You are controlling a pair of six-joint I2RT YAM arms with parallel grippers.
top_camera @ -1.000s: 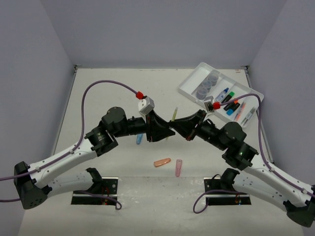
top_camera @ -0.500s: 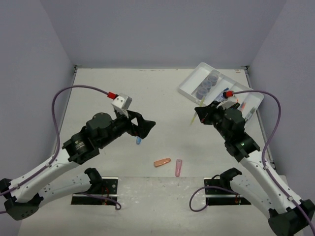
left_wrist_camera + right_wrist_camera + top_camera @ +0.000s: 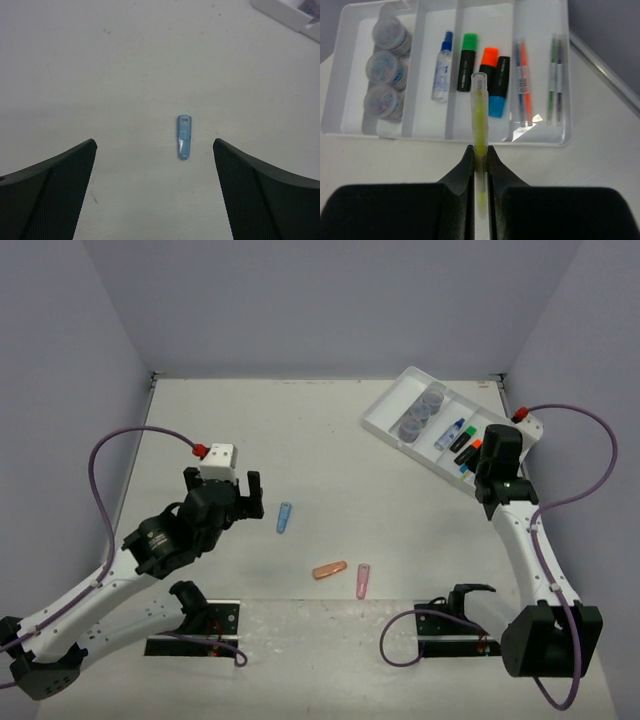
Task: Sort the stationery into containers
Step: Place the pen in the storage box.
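Note:
My right gripper [image 3: 480,149] is shut on a thin yellow-green pen [image 3: 479,110], which points at the white divided tray [image 3: 485,138]. It hovers at the tray's near edge [image 3: 490,465]. In the tray lie three round pots [image 3: 385,67], a small spray bottle [image 3: 442,75], highlighters capped green [image 3: 468,42], orange [image 3: 490,55] and blue [image 3: 496,106], and thin pens [image 3: 522,80]. My left gripper [image 3: 154,142] stands wide open above the table, holding nothing, with a blue capsule [image 3: 183,137] lying ahead between its fingers. An orange capsule [image 3: 329,570] and a pink one [image 3: 362,581] lie near the front.
The tray [image 3: 385,425] sits at the back right, close to the right wall. The blue capsule [image 3: 284,517] lies just right of the left gripper [image 3: 224,490]. Purple cables loop over both arms. Two black base plates sit at the near edge.
The two grippers met at the pen mid-table; the left one let go and opened wide, drawing back left. The right one carried the pen over to the tray.

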